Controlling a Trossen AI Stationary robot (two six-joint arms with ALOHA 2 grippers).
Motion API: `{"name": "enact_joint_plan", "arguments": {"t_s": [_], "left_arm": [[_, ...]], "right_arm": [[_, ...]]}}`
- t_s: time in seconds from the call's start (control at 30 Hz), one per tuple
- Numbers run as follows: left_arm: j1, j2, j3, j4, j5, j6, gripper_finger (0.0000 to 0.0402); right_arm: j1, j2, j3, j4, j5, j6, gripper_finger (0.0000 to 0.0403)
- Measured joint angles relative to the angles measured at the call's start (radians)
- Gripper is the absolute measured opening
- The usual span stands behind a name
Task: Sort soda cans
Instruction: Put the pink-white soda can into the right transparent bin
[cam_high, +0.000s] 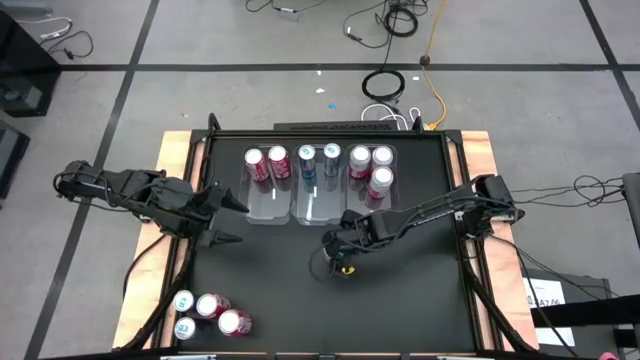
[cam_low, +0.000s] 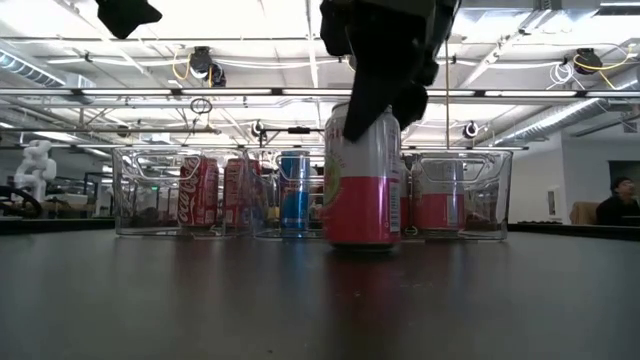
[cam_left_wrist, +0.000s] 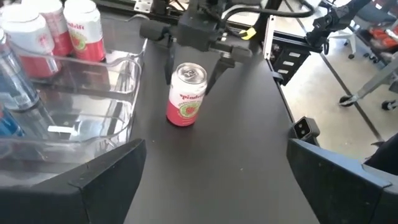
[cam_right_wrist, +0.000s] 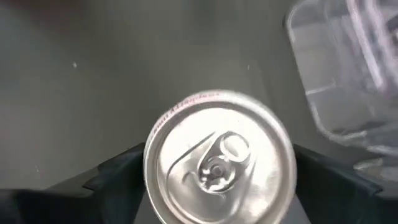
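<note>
Silver can top (cam_right_wrist: 219, 155) between dark pincer fingers (cam_right_wrist: 112, 171), clear bin (cam_right_wrist: 354, 74) beside

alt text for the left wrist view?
A pink can stands upright on the dark table with the right gripper straddling it from above, one finger on each side. Beside it a clear bin holds more pink cans, and the left gripper's fingers frame the foreground, spread wide.

1. You have grey floor tiles (cam_high: 200, 40) with dark seams around the black table (cam_high: 400, 300) — loose cables (cam_high: 400, 20) lie beyond it.
2. Overhead: white ceiling pipes (cam_low: 250, 95) and bright lights.
3. A seated person (cam_low: 620, 200) is at your far edge.
</note>
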Motion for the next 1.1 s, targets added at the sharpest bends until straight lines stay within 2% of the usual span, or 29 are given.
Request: {"name": "enact_joint_plan", "arguments": {"t_s": [0.2,0.37,0.57,0.77,0.9,1.1], "left_arm": [[0.0,-0.013,0.0,-0.006,-0.039,0.072,0.0397],[0.0,-0.057,-0.026,-0.002,-0.05,0.086,0.0397],[0.0,-0.14,-0.136,0.092,-0.056,0.062,0.0397],[0.0,-0.209,-0.272,0.197,-0.111,0.067,0.0397],[0.0,-0.239,-0.331,0.207,-0.13,0.059,0.0397],[0.0,-0.267,-0.366,0.239,-0.149,0.065,0.0397]], "right_arm": [[-0.005,-0.003,-0.006,-0.001,-0.014,-0.001,0.0279],[-0.005,-0.033,-0.005,-0.015,-0.015,0.02,0.0279],[-0.005,-0.13,0.03,-0.035,0.002,0.022,0.0279],[-0.019,-0.25,0.067,-0.057,0.101,0.061,0.0281],[-0.064,-0.317,0.073,-0.145,0.179,0.098,0.0281],[-0.169,-0.336,0.072,-0.358,0.202,0.152,0.0281]]}}
